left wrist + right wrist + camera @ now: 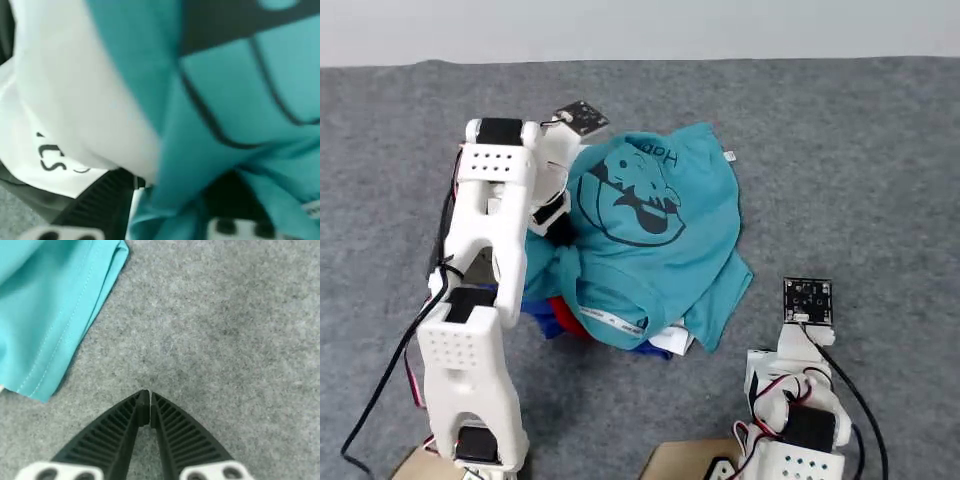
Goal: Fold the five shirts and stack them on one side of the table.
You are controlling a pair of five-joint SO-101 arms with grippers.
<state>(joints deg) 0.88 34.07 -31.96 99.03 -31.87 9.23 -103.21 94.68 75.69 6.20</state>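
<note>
Left arm's stretched out over the pile's left edge, left gripper (pixel 558 228) closing on a bunched fold of the teal shirt (pixel 650 230). That one tops the heap mid-table. Under it I count a blue shirt (pixel 535 310), red shirt, white shirt and dark olive shirt, so five. Right arm's tucked back, right gripper (pixel 145 410) closed on nothing, pointing down at the grey felt (pixel 240 330).

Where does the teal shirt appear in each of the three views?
High view: teal shirt atop the other shirts, mid-table.
Left wrist view: teal shirt close against the camera, beside white fabric.
Right wrist view: teal shirt, one hemmed corner, on the grey mat, apart from the shut right claw.
Shared landmark: the grey mat under the shirts.
</note>
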